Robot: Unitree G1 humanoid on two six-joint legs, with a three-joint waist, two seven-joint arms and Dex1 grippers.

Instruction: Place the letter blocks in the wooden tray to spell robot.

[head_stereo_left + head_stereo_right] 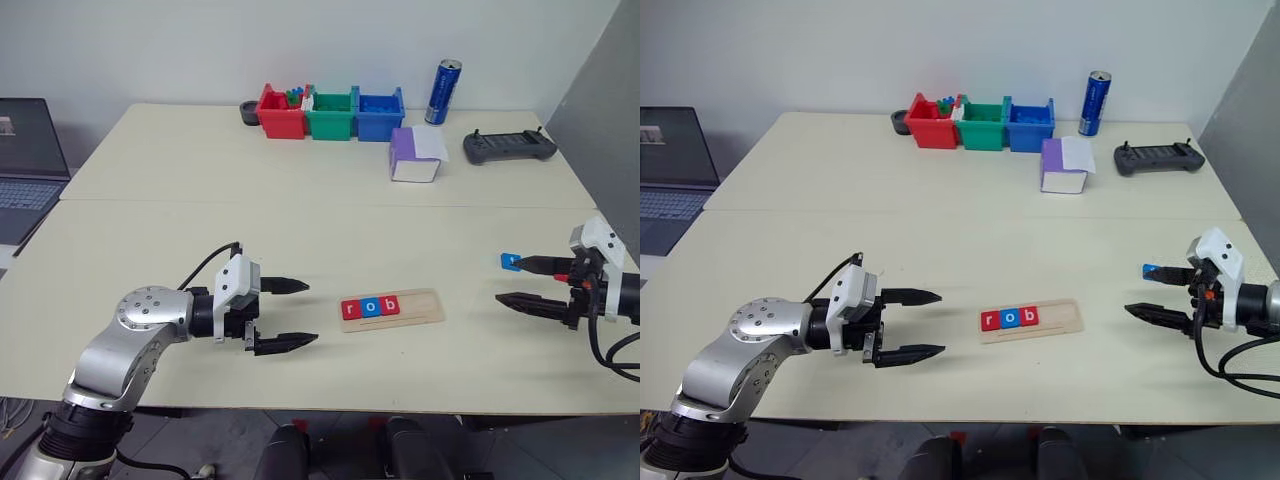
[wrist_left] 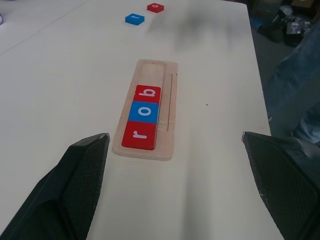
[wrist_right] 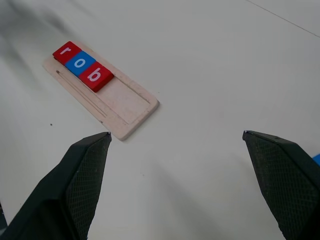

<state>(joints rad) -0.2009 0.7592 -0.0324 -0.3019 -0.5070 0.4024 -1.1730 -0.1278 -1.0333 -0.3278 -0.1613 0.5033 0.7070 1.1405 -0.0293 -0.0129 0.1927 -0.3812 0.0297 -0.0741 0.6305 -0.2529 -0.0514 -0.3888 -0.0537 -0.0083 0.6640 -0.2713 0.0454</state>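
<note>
The wooden tray (image 1: 425, 306) lies near the table's front edge, between my two grippers. Its left part holds three letter blocks: a red r (image 1: 350, 309), a blue o (image 1: 370, 307) and a red b (image 1: 389, 305). The right part of its groove is bare. A loose blue block (image 1: 510, 260) lies on the table by the far finger of my right gripper (image 1: 506, 281), which is open and holds nothing. The left wrist view shows this blue block (image 2: 134, 19) with a loose red block (image 2: 155, 7) beside it. My left gripper (image 1: 312, 313) is open and empty, left of the tray.
Red (image 1: 281, 112), green (image 1: 331, 115) and blue (image 1: 380, 115) bins line the table's far edge, with a blue can (image 1: 443, 92) beside them. A purple-and-white box (image 1: 415, 155) and a dark controller (image 1: 509, 147) lie at the back right. A laptop (image 1: 25, 170) is at far left.
</note>
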